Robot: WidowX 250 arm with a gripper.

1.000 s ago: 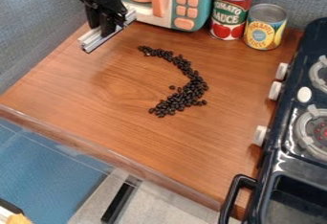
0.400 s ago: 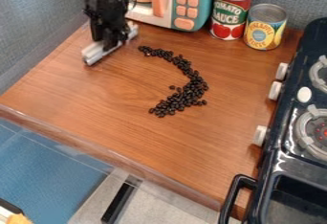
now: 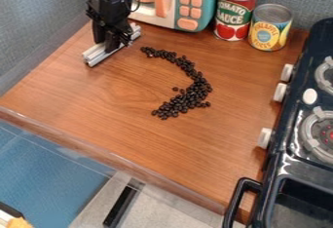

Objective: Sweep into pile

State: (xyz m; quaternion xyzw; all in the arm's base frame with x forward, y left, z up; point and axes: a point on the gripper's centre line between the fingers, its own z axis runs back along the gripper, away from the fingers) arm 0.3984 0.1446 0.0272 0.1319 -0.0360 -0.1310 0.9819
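The black gripper (image 3: 110,42) hangs at the upper left of the wooden counter, over its back left corner. Below it is a straight silver metal bar (image 3: 96,55), slanting from lower left to upper right, low at the counter surface; the gripper's lower end meets the bar's middle. Whether the fingers squeeze the bar cannot be made out. Dark beans (image 3: 194,91) lie in a curved band to the right of the bar, thin at the upper end and thicker at the lower end. The bar and the beans are apart. One bean (image 3: 175,89) lies just inside the curve.
A toy microwave (image 3: 197,3) stands at the back, beside a tomato sauce can (image 3: 234,10) and a pineapple can (image 3: 270,27). A black toy stove (image 3: 286,149) with white knobs runs along the right side. The counter's front edge (image 3: 117,156) slants down to the right.
The gripper and the bar have moved slightly right and down in the view, with most of that shift before the middle frame. The beans have stayed in place.
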